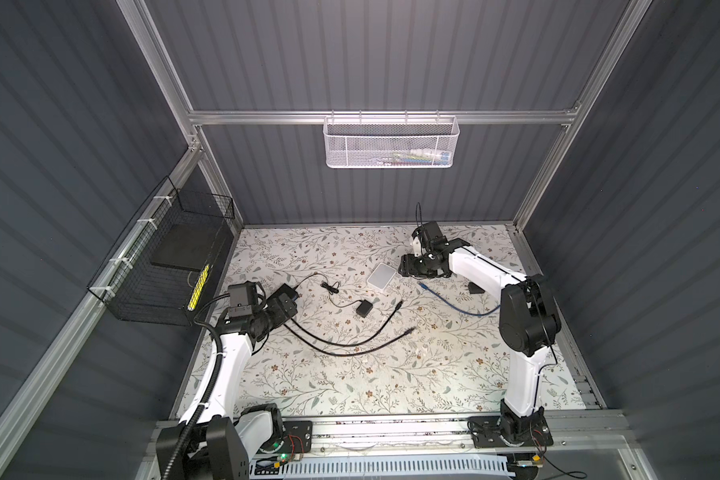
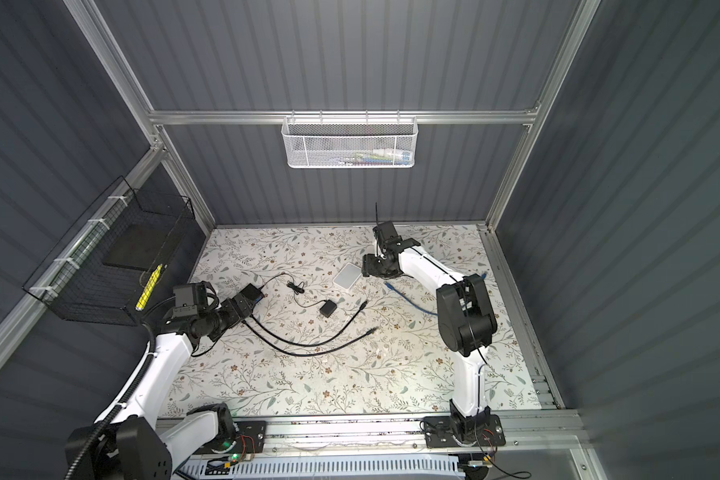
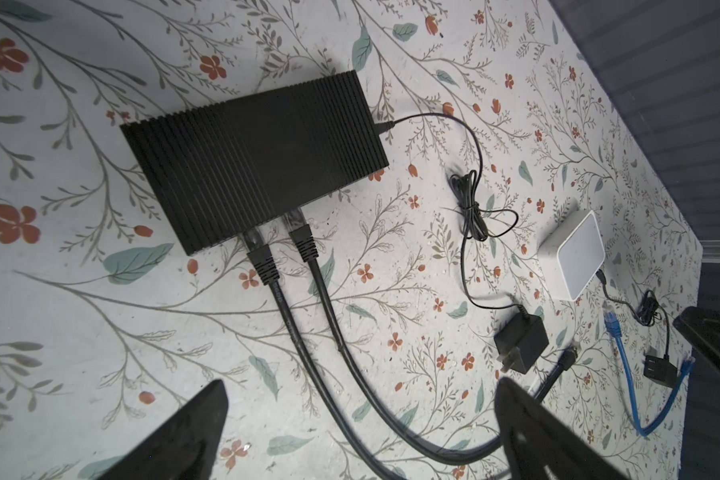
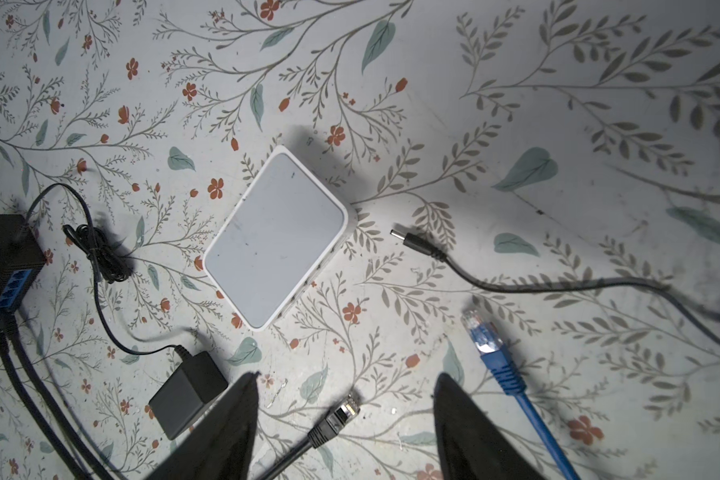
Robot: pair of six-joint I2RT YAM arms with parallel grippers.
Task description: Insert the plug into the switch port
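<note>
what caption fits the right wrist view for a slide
Open right gripper near a white rounded-square switch, with a loose black barrel plug and blue network cable lying beside it.

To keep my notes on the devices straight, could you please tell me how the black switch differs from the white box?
The black switch is ribbed; the white box is smooth. The switch has three black cables plugged in; the box shows none, with a barrel plug lying apart beside it. Both lie flat on the floral table.
</note>
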